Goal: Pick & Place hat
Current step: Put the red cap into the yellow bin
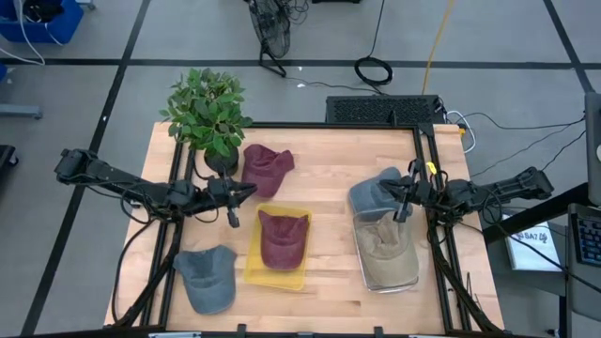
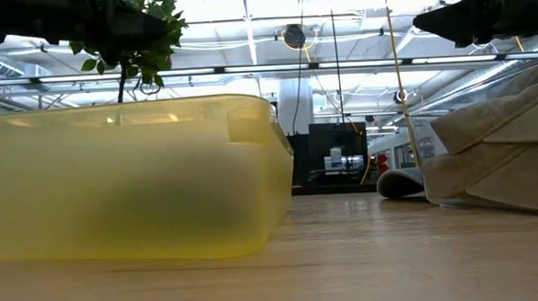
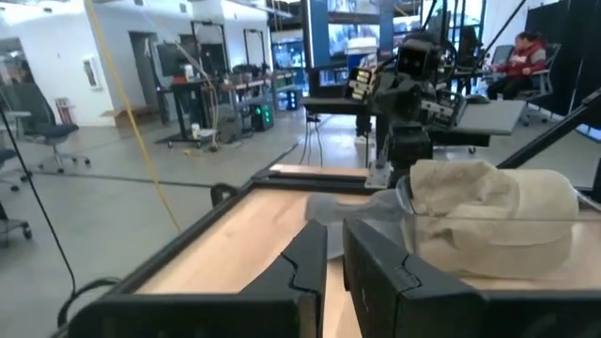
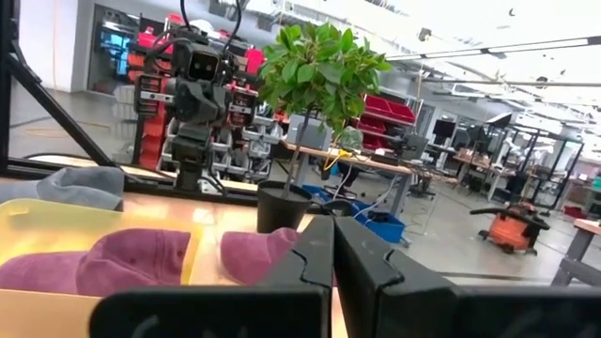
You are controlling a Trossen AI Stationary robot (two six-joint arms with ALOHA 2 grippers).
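A maroon hat (image 1: 283,238) lies in a yellow tray (image 1: 252,268) at the table's middle. A second maroon hat (image 1: 266,167) lies flat on the wood beside the plant. A grey-blue hat (image 1: 207,278) rests near the left front corner. A tan hat (image 1: 385,246) sits in a clear bin (image 1: 364,272), with a grey hat (image 1: 373,194) lying just behind it. My left gripper (image 1: 246,192) hovers slightly open between the far maroon hat and the tray. My right gripper (image 1: 392,195) hovers shut over the grey hat. The low view shows both raised above the table.
A potted plant (image 1: 208,115) stands at the far left corner, close behind my left gripper. A black frame (image 1: 427,169) runs along the table's edges. Bare wood (image 1: 329,202) lies between the tray and the bin. Cables and a stand lie on the floor beyond.
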